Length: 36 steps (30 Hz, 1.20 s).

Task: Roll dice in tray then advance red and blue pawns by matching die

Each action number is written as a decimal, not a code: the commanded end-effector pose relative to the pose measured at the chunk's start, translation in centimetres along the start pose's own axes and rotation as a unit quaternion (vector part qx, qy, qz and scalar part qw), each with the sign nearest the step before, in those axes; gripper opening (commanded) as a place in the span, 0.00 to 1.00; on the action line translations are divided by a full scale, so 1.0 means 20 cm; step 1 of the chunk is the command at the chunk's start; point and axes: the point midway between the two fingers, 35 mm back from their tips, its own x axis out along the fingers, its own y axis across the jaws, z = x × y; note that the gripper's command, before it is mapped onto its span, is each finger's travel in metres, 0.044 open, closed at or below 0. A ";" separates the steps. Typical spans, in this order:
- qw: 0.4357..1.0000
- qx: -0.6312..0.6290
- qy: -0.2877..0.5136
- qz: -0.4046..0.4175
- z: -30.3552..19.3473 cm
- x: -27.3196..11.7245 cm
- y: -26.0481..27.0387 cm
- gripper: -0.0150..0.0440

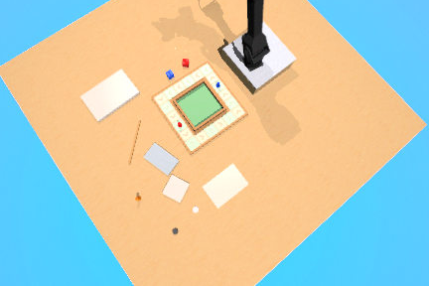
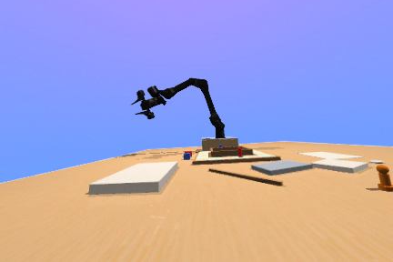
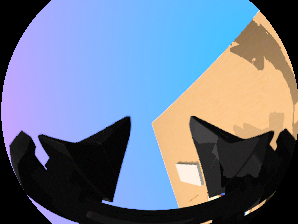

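Red and blue mark the pieces that matter: the red die (image 1: 185,63) (image 2: 190,152) and the blue die (image 1: 170,74) (image 2: 186,156) sit near each other on the wooden table (image 1: 318,163) (image 2: 182,222) (image 3: 220,105), just outside the patterned track board (image 1: 199,146) (image 2: 273,157). Neither is in the green-floored tray (image 1: 200,105) at the board's middle. The red pawn (image 1: 180,124) (image 2: 240,151) and the blue pawn (image 1: 217,84) (image 2: 220,146) stand on opposite sides of the arrowed track.

The gripper (image 2: 136,108) (image 3: 161,120) is raised well above the table, its fingers partly open with nothing between them. The step in hand seems to be the approach to the first die; the rolls and both pawn moves are probably all to do. Next, the arm should swing toward the dice, point the fingers down and straddle one die without knocking its neighbour. After that comes a lift over the tray's rim and a release high enough for the die to tumble. The pawn moves must wait for the rolled numbers.
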 end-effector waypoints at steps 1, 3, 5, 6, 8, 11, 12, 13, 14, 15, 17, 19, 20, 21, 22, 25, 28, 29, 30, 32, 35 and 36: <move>0.992 -0.084 0.040 -0.081 -0.30 0.13 -0.17 0.72; 0.983 -0.127 0.064 -0.118 -0.44 0.17 -0.26 0.72; 0.968 -0.174 0.091 -0.155 -0.58 0.19 -0.36 0.72; 0.959 -0.198 0.106 -0.173 -0.65 0.19 -0.41 0.72; 0.935 -0.252 0.137 -0.209 -0.79 0.19 -0.52 0.72; 0.883 -0.340 0.192 -0.262 -0.97 0.13 -0.70 0.72; 0.861 -0.369 0.211 -0.277 -1.03 0.10 -0.75 0.72; 0.838 -0.398 0.231 -0.292 -1.08 0.07 -0.81 0.72; 0.814 -0.426 0.251 -0.305 -1.13 0.04 -0.86 0.72; 0.787 -0.454 0.271 -0.317 -1.18 0.00 -0.92 0.72; 0.728 -0.507 0.313 -0.338 -1.26 -0.08 -1.02 0.72; 0.662 -0.557 0.356 -0.354 -1.34 -0.17 -1.11 0.72; 0.630 -0.577 0.374 -0.360 -1.37 -0.21 -1.15 0.72; 0.609 -0.590 0.386 -0.363 -1.39 -0.24 -1.17 0.72; 0.601 -0.595 0.390 -0.364 -1.39 -0.25 -1.18 0.72; 0.600 -0.596 0.391 -0.364 -1.40 -0.25 -1.18 0.72; 0.600 -0.596 0.391 -0.364 -1.41 -0.24 -1.18 0.72; 0.600 -0.596 0.391 -0.364 -1.42 -0.24 -1.18 0.72; 0.600 -0.596 0.391 -0.364 -1.42 -0.24 -1.18 0.72; 0.600 -0.596 0.391 -0.364 -1.42 -0.24 -1.18 0.72; 0.600 -0.596 0.391 -0.364 -1.41 -0.23 -1.18 0.72; 0.600 -0.596 0.391 -0.364 -1.42 -0.23 -1.20 0.72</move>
